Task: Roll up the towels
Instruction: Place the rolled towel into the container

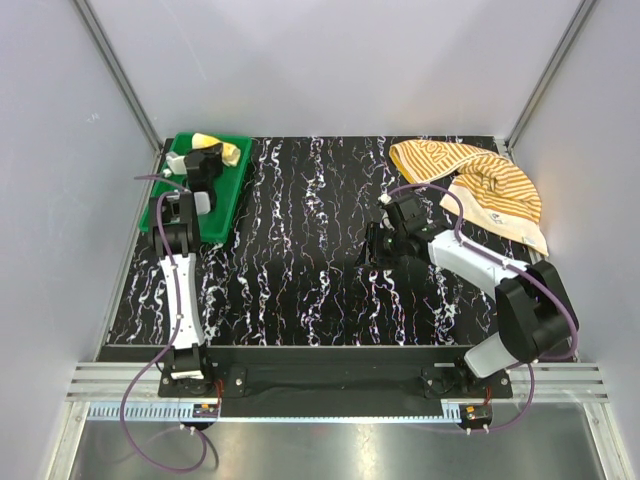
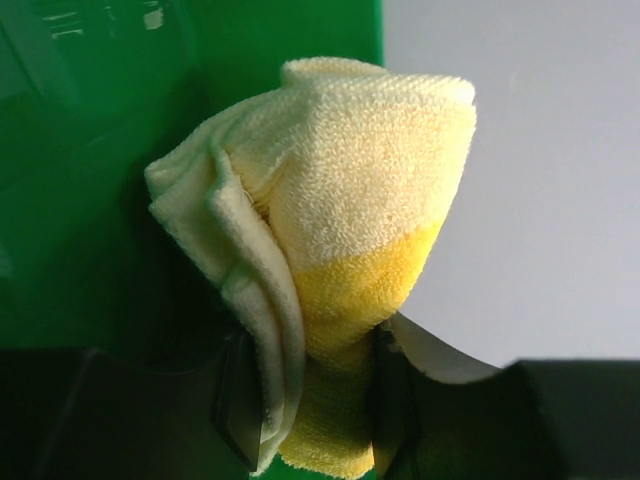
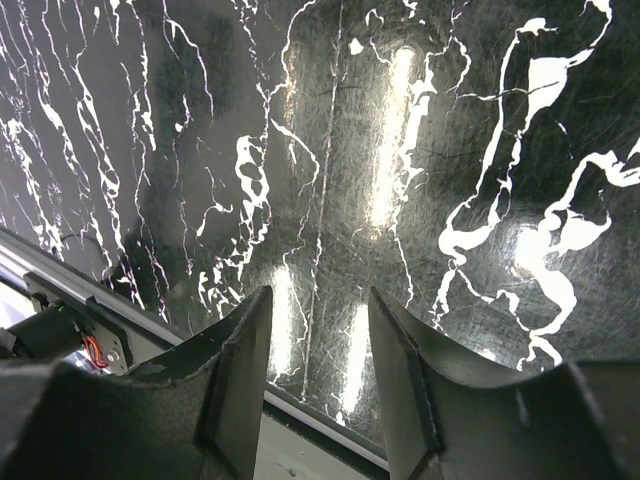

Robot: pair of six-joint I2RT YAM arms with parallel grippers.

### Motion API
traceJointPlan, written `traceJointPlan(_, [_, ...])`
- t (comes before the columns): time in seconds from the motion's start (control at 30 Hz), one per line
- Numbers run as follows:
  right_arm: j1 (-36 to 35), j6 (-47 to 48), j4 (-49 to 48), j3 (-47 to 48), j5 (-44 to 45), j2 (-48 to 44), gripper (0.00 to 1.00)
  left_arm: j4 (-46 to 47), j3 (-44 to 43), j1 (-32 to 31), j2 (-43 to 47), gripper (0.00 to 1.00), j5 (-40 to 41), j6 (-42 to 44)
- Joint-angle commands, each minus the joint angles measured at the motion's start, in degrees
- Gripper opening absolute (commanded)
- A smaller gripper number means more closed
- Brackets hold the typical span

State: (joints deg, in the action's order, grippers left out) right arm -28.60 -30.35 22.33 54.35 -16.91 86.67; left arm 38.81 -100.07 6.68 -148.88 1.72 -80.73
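The pale yellow towel (image 2: 340,230), bunched into a roll, sits clamped between the jaws of the left gripper (image 2: 315,400) over the green tray (image 1: 235,188) at the table's (image 1: 300,250) far left. The left arm stretches forward along that edge. The striped towel (image 1: 480,180) lies crumpled in the far right corner. The right arm bends inward, and the right gripper (image 3: 318,310) hangs low over bare table, its jaws apart and empty.

The black-and-white left arm (image 1: 180,290) reaches straight forward from its base. Its black 2-finger left gripper (image 2: 315,400) is clamped on a bunched pale yellow terry towel (image 2: 350,200). The black-and-white right arm (image 1: 480,265) bends at a raised elbow and reaches leftward. Its black 2-finger right gripper (image 3: 320,370) tilts downward, jaws apart.
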Motion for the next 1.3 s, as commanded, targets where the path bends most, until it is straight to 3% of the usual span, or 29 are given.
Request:
traceJointPlan(0.0, [0.5,1.3,-1.3,2.9,-0.8,0.8,0.49,0.8,-5.8,-0.3,-3.1,0.41,-0.9,-1.7])
traceJointPlan(0.03, [0.6,1.3,-1.3,2.9,-0.9,1.0,0.5,0.3,-6.5,-0.3,-3.5,0.52,-1.3,-2.2])
traceJointPlan(0.1, [0.6,1.3,-1.3,3.0,-1.0,1.0,0.49,-0.2,-5.6,-0.3,-3.4,0.6,-1.4,-2.9])
traceJointPlan(0.2, [0.6,1.2,-1.3,3.0,-1.1,0.9,0.49,-1.3,-2.2,-0.3,-1.1,0.8,-1.4,-3.1])
traceJointPlan(0.27, [0.6,1.0,-1.1,2.9,-1.4,0.4,0.49,-3.2,-0.7,0.0,0.4,0.99,-2.8,-3.2])
traceJointPlan(0.57, [0.5,0.0,-0.2,2.9,-2.2,-1.9,0.49,-28.8,2.1,1.2,9.8,0.99,-4.0,0.1])
traceJointPlan(0.77, [0.6,0.3,1.0,2.6,-2.3,-3.3,0.49,-41.2,-4.3,2.7,8.3,0.99,-9.4,1.2])
traceJointPlan(1.0, [0.6,0.6,1.5,2.2,-2.6,-3.5,0.49,-48.6,-7.6,3.9,8.6,0.99,-13.3,8.0])
traceJointPlan(1.27, [0.6,1.0,1.3,2.5,-2.6,-3.1,0.49,-46.5,-1.8,5.2,15.3,0.99,-14.1,11.3])
